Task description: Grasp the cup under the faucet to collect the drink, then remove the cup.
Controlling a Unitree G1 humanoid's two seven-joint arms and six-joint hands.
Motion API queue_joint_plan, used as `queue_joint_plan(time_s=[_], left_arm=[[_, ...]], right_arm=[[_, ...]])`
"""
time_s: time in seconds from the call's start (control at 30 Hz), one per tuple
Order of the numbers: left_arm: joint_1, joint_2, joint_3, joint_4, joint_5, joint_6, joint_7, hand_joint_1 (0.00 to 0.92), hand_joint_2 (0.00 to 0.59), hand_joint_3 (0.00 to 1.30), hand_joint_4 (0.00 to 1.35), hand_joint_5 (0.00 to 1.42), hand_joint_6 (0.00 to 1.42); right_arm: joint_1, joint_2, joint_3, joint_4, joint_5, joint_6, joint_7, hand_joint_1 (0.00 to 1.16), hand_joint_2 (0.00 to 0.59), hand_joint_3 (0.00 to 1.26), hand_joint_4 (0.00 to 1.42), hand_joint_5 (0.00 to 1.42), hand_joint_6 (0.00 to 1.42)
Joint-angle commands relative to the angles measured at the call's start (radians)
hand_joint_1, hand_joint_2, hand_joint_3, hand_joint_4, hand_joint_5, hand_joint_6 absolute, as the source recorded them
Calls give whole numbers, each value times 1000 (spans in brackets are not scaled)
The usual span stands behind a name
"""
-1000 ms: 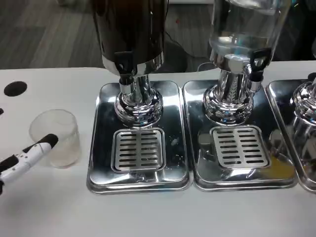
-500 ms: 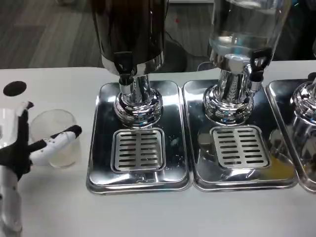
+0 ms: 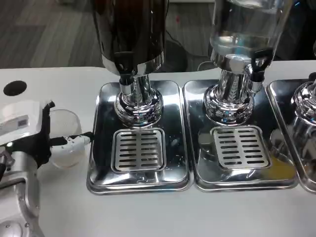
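Close your left robot hand, now half-wrapped around the clear plastic cup left of the drip tray, firmly before lifting.

The left hand is wrapping its fingers around the clear cup on the worktop. Just beyond the fingertips, a steel tray is sitting under the faucet.
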Motion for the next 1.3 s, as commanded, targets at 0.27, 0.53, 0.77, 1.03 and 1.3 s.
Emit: queue_joint_plan(time_s=[0.27, 0.53, 0.77, 1.03, 1.3], left_arm=[[-20, 7, -33, 23, 4, 6, 35, 348, 93, 472, 544, 806, 941], [5, 11, -18, 4, -14, -17, 103, 378, 98, 587, 629, 902, 1016], [33, 12, 10, -48, -26, -40, 138, 392, 94, 603, 636, 911, 1047], [51, 1, 25, -117, -20, -52, 151, 397, 94, 604, 641, 920, 1068], [44, -22, 8, -165, -13, -66, 147, 397, 89, 604, 644, 920, 1073]], right_arm=[[-28, 3, -1, 33, 16, -28, 24, 295, 452, 222, 22, 25, 0], [-37, 8, 8, 29, 7, -23, 34, 293, 446, 222, 22, 25, 0], [-38, 11, 11, 36, 1, -23, 39, 297, 442, 222, 28, 26, 0], [-37, 16, 13, 37, 0, -29, 41, 304, 438, 222, 32, 26, 0], [-32, 12, 8, 37, 14, -37, 43, 309, 437, 222, 32, 26, 0]])
